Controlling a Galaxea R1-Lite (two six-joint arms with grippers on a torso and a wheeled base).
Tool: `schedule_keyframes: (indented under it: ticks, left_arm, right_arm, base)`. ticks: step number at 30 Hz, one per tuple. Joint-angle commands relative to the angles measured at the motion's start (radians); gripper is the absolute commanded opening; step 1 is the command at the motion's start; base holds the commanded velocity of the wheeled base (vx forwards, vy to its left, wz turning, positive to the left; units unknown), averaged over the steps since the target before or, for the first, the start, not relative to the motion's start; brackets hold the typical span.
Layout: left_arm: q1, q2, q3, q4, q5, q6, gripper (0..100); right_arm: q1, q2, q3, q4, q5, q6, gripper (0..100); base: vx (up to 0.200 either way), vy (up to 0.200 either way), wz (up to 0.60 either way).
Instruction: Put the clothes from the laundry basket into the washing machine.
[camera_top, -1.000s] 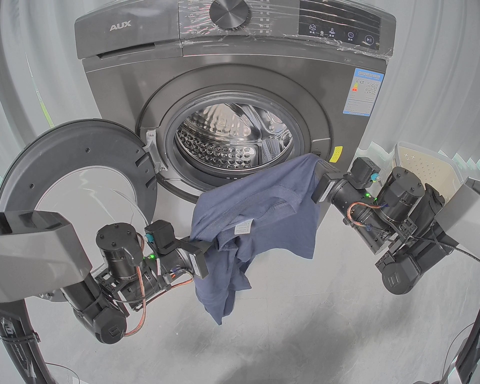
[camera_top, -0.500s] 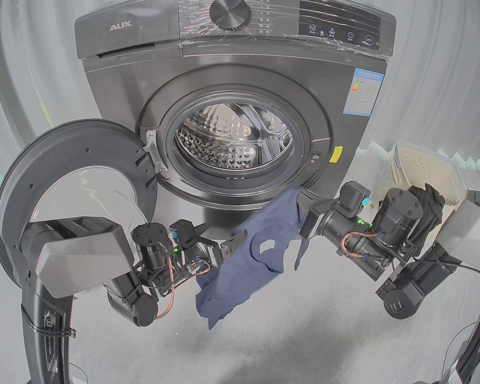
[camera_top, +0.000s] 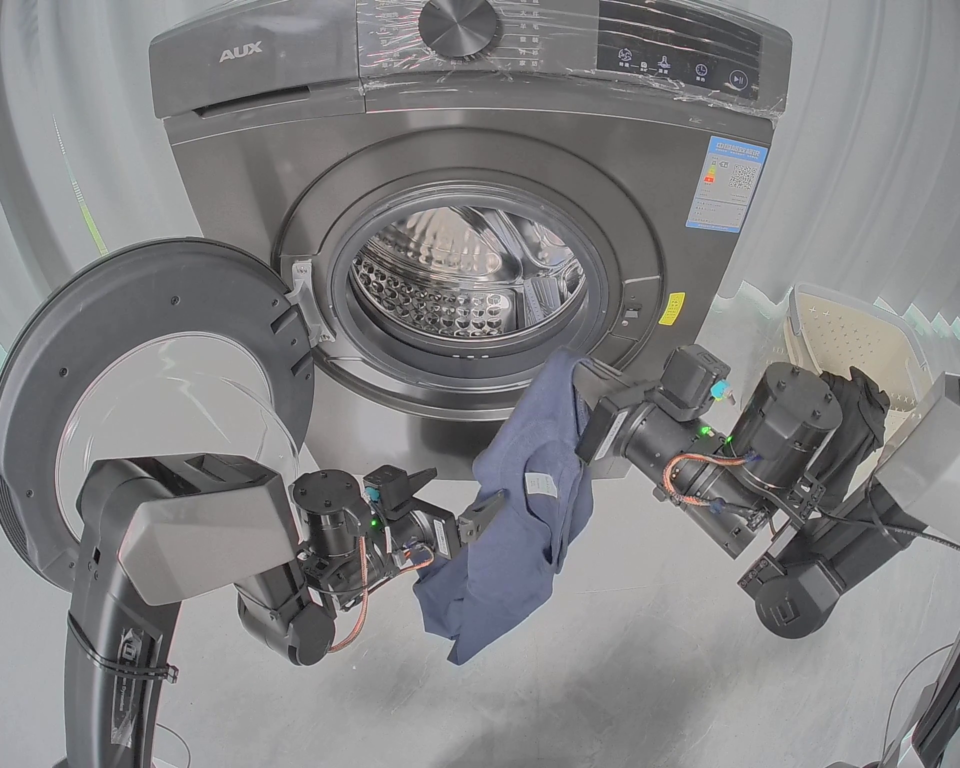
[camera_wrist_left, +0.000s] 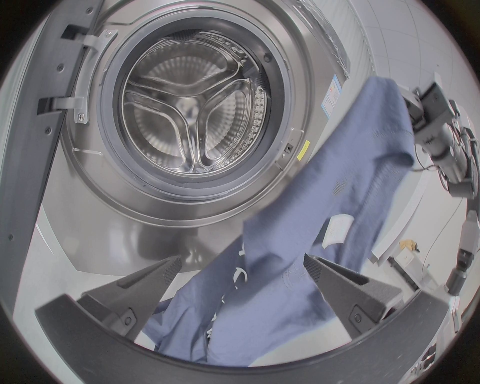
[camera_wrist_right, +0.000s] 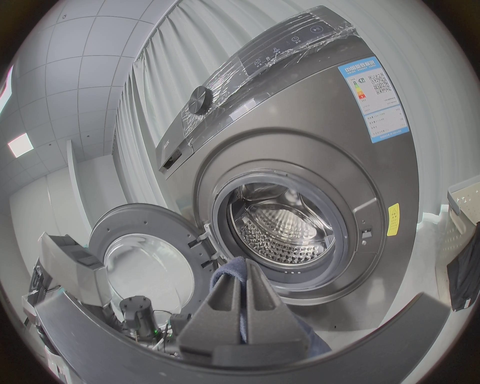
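A blue shirt (camera_top: 520, 540) hangs below the open washing machine drum (camera_top: 465, 270), gathered at its top edge in my right gripper (camera_top: 585, 395), which is shut on it. The right wrist view has both fingers pressed together on the blue cloth (camera_wrist_right: 230, 267). My left gripper (camera_top: 485, 510) sits low beside the hanging shirt and is open. Its two fingers stand wide apart in the left wrist view, with the shirt (camera_wrist_left: 310, 210) draped loosely between them. The drum (camera_wrist_left: 187, 107) holds no clothes.
The round washer door (camera_top: 150, 380) is swung open to the left, behind my left arm. A cream laundry basket (camera_top: 860, 335) stands on the floor at the right with a dark garment (camera_top: 862, 400) over its rim. Bare grey floor lies below the shirt.
My left gripper let go of the shirt and moved right and lower. My right gripper carried the shirt left, so it now hangs bunched from that gripper alone.
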Motion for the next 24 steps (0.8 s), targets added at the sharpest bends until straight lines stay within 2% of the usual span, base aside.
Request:
schedule_keyframes:
  ticks: [1, 2, 3, 4, 7, 12, 14, 24]
  left_arm:
    - [-0.006, -0.045, 0.06, -0.001, 0.001, 0.04, 100]
    - [-0.007, -0.062, 0.094, -0.001, 0.0, 0.073, 100]
    - [-0.007, -0.062, 0.094, -0.001, 0.0, 0.073, 100]
    - [-0.012, -0.081, 0.129, -0.003, 0.0, 0.09, 100]
    - [-0.033, -0.092, 0.171, -0.001, -0.008, 0.093, 100]
    - [-0.072, -0.073, 0.155, -0.001, -0.008, 0.095, 100]
    - [-0.089, -0.058, 0.137, 0.0, -0.006, 0.095, 100]
    - [-0.141, 0.048, -0.02, 0.0, -0.002, 0.086, 100]
  right_arm:
    - [-0.003, 0.007, -0.054, 0.022, -0.007, 0.002, 0]
    - [-0.004, 0.007, -0.08, 0.023, -0.016, 0.002, 0]
    - [-0.004, 0.007, -0.08, 0.023, -0.016, 0.002, 0]
    - [-0.004, 0.008, -0.106, 0.028, -0.044, 0.002, 0]
    - [-0.004, 0.017, -0.13, 0.034, -0.056, 0.002, 0]
    - [-0.004, 0.02, -0.153, 0.049, -0.067, 0.003, 0]
    - [-0.004, 0.027, -0.173, 0.058, -0.089, 0.003, 0]
    - [-0.013, 0.074, -0.233, 0.075, -0.127, 0.003, 0]
  base:
    - [0.0, 0.0, 0.0]
    - [0.0, 0.0, 0.0]
    - [0.0, 0.0, 0.0]
    - [0.0, 0.0, 0.0]
    - [0.0, 0.0, 0.0]
    - [0.0, 0.0, 0.0]
    - [0.0, 0.0, 0.0]
    - [0.0, 0.0, 0.0]
